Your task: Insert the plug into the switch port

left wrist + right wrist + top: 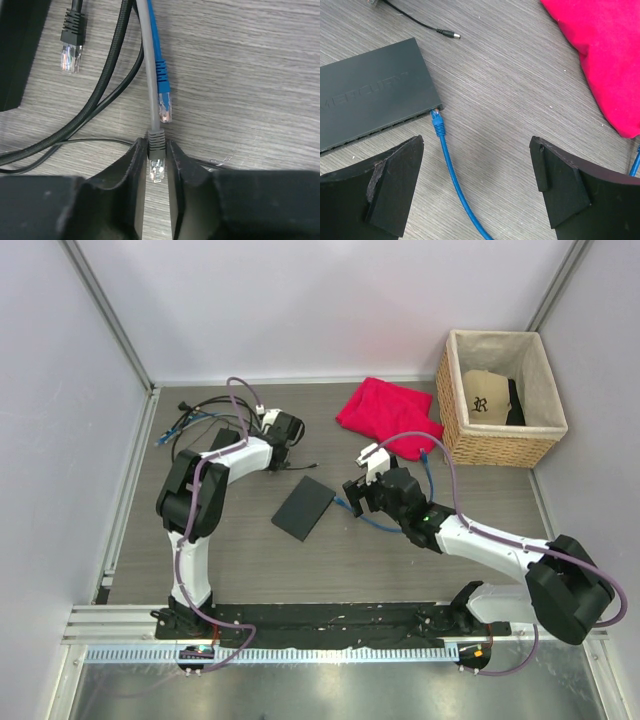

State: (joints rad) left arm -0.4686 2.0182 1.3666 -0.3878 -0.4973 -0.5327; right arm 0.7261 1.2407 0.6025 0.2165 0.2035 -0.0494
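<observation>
The work looks to be between two plugs. At the end port of the switch [370,107], a blue plug [436,120] has its tip pushed against or into the opening at the corner. I cannot tell from the right wrist view whether it is fully seated. The right fingers [395,185] stand wide open on the near side of the switch, one on each side of the blue cable [455,185], and touch neither the cable nor the box.

Well apart from the switch, on its far side, the left fingers [131,175] are closed on a grey plug [156,160]. They pinch its dark boot, and the clear tip points back between them.

My reading is that the grey plug comes next. It would have to be lifted out of the cords around it, carried to the switch, turned so the clear tip faces the row of ports, and lined up squarely with a free port before pushing. The switch lies loose, so it may slide under the push unless the right fingers brace it.

The switch is a flat, thin, dark grey box lying askew on the table [250,550] between the two arms. It has raised lettering on its lid and ports along the long edge facing the right fingers.
</observation>
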